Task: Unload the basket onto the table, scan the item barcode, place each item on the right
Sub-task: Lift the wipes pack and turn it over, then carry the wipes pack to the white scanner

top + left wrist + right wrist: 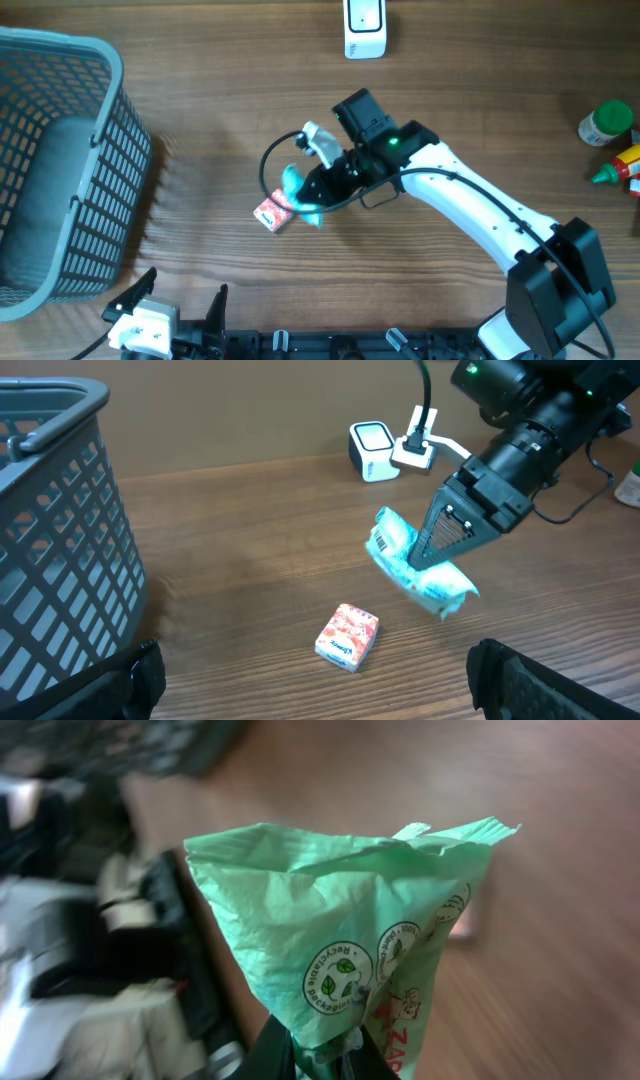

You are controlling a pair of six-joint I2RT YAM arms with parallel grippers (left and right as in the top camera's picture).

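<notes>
A crumpled green plastic packet (298, 195) hangs above the table's middle, with my right gripper (318, 190) shut on its lower edge. The left wrist view shows the packet (405, 555) tilted, a barcode label on its upper left face, and the right gripper (440, 545) pinching it from the right. In the right wrist view the packet (340, 910) fills the frame above the closed right gripper (320, 1055). A white scanner (365, 28) stands at the far edge. My left gripper (180, 297) rests open and empty at the near edge, its fingers (120, 685) spread wide.
A small red tissue pack (273, 214) lies flat on the wood just under the packet. A tall grey mesh basket (110, 60) fills the left side. A green-capped bottle (607, 123) stands and a red and yellow bottle (625, 165) lies on its side at the right edge.
</notes>
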